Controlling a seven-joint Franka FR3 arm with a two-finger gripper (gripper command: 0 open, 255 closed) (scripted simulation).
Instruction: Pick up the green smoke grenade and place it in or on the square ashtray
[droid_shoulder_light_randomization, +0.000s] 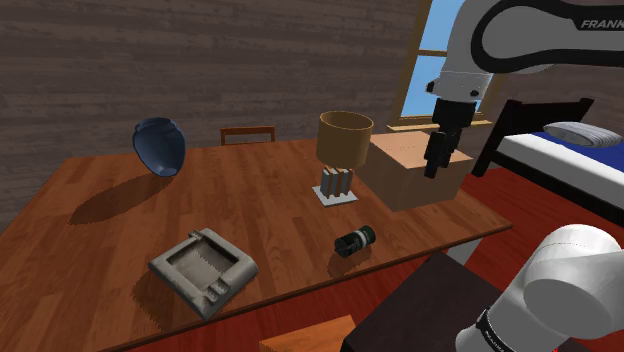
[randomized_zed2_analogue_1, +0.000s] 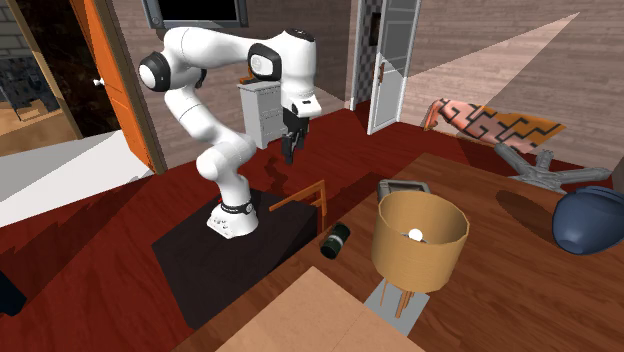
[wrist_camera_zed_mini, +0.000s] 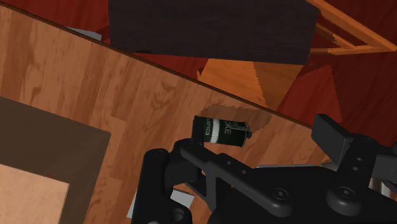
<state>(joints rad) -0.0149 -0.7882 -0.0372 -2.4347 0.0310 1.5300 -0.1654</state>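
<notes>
Green smoke grenade (droid_shoulder_light_randomization: 354, 241), a short dark-green cylinder with a pale band and black cap, lies on its side on the brown wooden table (droid_shoulder_light_randomization: 120, 200), close to the edge that faces the robot's dark box stand (randomized_zed2_analogue_1: 215, 265). The wrist view brings out pale lettering on the grenade's (wrist_camera_zed_mini: 221, 131) body and the shadow it throws on the boards. At the shoulder view's left of it, well apart, sits the square grey ashtray (droid_shoulder_light_randomization: 203, 268); the second exterior view places the ashtray (randomized_zed2_analogue_1: 403, 188) beyond the grenade (randomized_zed2_analogue_1: 334, 241), nearer the far edge.

The black pincer (droid_shoulder_light_randomization: 434, 168) hangs raised above the table, clear of the grenade. In the wrist view its fingers (wrist_camera_zed_mini: 329, 135) stand apart with nothing clasped.

A lamp with a tan drum shade (droid_shoulder_light_randomization: 344, 137) stands behind the grenade, beside a brown cardboard box (droid_shoulder_light_randomization: 415, 175). A dark blue vase (droid_shoulder_light_randomization: 160, 146) is at the far corner. The shoulder view takes in a bed with blue cover (droid_shoulder_light_randomization: 565, 160); the second exterior view takes in the whole white arm (randomized_zed2_analogue_1: 215, 70) and an orange door (randomized_zed2_analogue_1: 118, 70).
</notes>
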